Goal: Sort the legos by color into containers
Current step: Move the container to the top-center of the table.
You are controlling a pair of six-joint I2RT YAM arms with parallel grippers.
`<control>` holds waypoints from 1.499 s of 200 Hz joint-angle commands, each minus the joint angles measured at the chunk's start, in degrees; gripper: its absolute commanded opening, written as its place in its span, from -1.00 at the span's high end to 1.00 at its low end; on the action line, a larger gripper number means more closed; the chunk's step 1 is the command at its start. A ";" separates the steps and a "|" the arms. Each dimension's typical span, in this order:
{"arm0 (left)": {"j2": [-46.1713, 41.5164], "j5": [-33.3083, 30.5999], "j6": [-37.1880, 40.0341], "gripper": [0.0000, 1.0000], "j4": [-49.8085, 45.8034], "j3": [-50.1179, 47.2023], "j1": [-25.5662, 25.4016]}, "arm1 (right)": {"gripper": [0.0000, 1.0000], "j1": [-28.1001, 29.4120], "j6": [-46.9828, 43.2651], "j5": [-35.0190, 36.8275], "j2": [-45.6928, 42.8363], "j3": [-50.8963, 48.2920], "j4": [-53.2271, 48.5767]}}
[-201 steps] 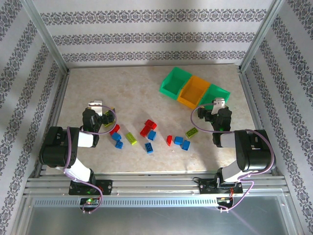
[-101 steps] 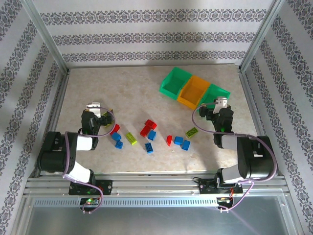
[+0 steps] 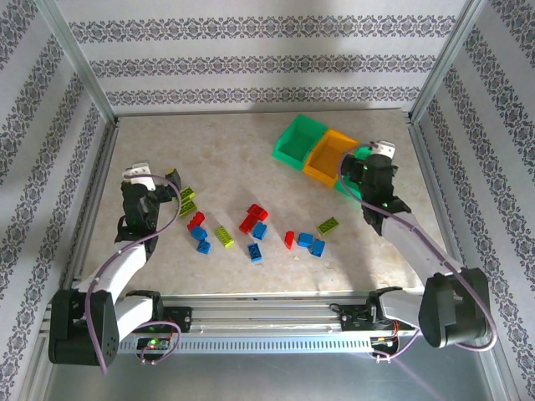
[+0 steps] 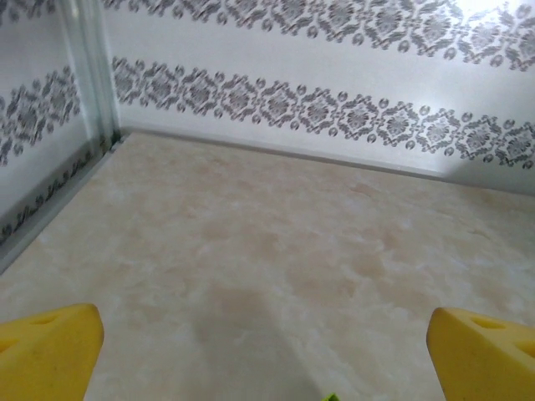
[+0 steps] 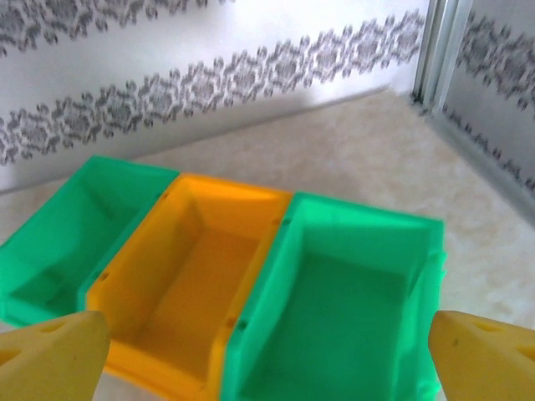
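Containers (image 3: pixel 328 159): a joined row of three at the far right of the table (image 3: pixel 217 159). Its long axis runs diagonally from far-left to near-right, open tops up. All three look empty, so I judge that sorting has not begun. My right gripper (image 5: pixel 267 351) hovers over them, fingers wide apart and holding nothing. My left gripper (image 4: pixel 267 351) hangs likewise over bare table. Legos (image 3: pixel 248 222): all loose, near-centre.
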 commanded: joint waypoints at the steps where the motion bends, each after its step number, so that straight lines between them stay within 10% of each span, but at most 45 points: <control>1: -1.52 -2.61 -7.29 -0.99 -11.96 3.00 0.78 | -0.88 2.95 8.04 7.89 6.27 7.39 -16.85; 130: -0.01 1.17 -12.40 -0.99 -18.18 5.36 0.78 | -0.35 1.04 16.17 5.41 39.00 37.05 -31.44; 300: 2.71 0.25 -14.74 -0.99 -21.95 8.04 0.79 | 0.74 8.02 12.31 -1.92 43.82 37.08 -30.02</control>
